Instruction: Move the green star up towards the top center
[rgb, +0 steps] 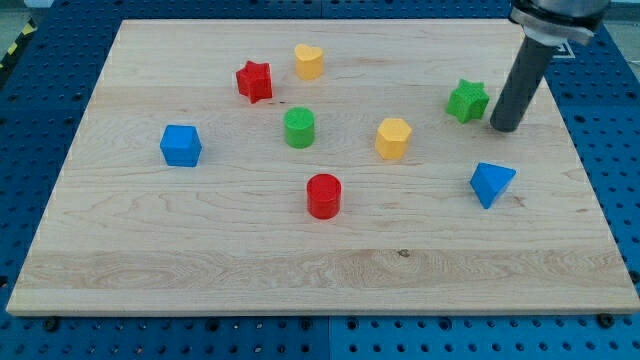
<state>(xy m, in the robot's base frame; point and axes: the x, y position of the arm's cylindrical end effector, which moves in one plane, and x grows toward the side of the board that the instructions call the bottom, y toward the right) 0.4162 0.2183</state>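
Note:
The green star (467, 101) lies on the wooden board (200, 250) at the view's right, in the upper half. My tip (505, 127) rests on the board just to the right of the star and slightly below it, with a small gap between them. The dark rod rises from the tip toward the view's top right corner.
A blue triangle (491, 183) lies below my tip. A yellow hexagon (393, 138) and a green cylinder (299, 128) sit left of the star. A yellow heart (309, 61), a red star (254, 81), a red cylinder (324, 195) and a blue cube (181, 145) lie farther left.

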